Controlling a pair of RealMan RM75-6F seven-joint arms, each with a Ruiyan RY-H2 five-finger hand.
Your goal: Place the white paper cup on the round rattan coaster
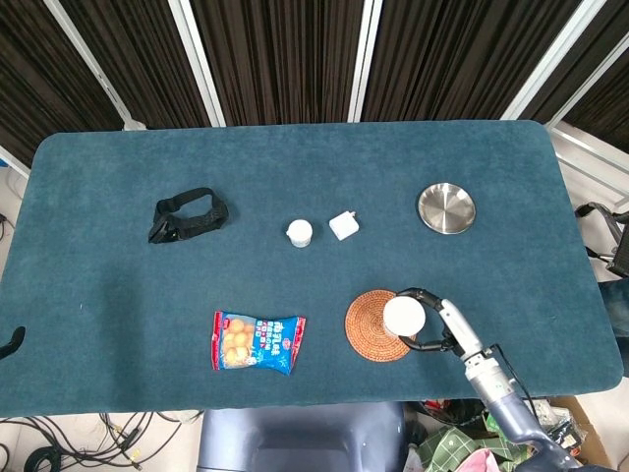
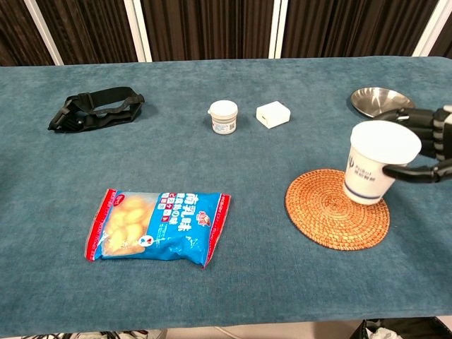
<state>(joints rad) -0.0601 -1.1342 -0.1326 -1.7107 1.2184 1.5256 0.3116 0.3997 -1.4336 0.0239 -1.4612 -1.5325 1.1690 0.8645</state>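
- Head view: the right hand (image 1: 432,324) comes in from the lower right of the frame, its dark fingers wrapped around the white paper cup (image 1: 404,316).
- Seen from above, the cup's rim overlaps the right part of the round rattan coaster (image 1: 378,324) at lower centre-right, so the cup sits off-centre toward the hand.
- Of the left hand only a dark fingertip shows here, at the left edge.
- The steel dish (image 1: 446,208) at upper right looks empty; the small white jar (image 1: 300,232) is capped, its contents hidden.
- Chest view: the right hand (image 2: 424,145) enters at the right edge and grips the white paper cup (image 2: 376,163) from its right side, long axis upright.
- The cup's base lies over the upper right of the round rattan coaster (image 2: 337,208); whether it touches the weave or hangs just above it I cannot tell.
- Judging from this, the coming move is a short descent and a release.
- The cup's inside is not visible.
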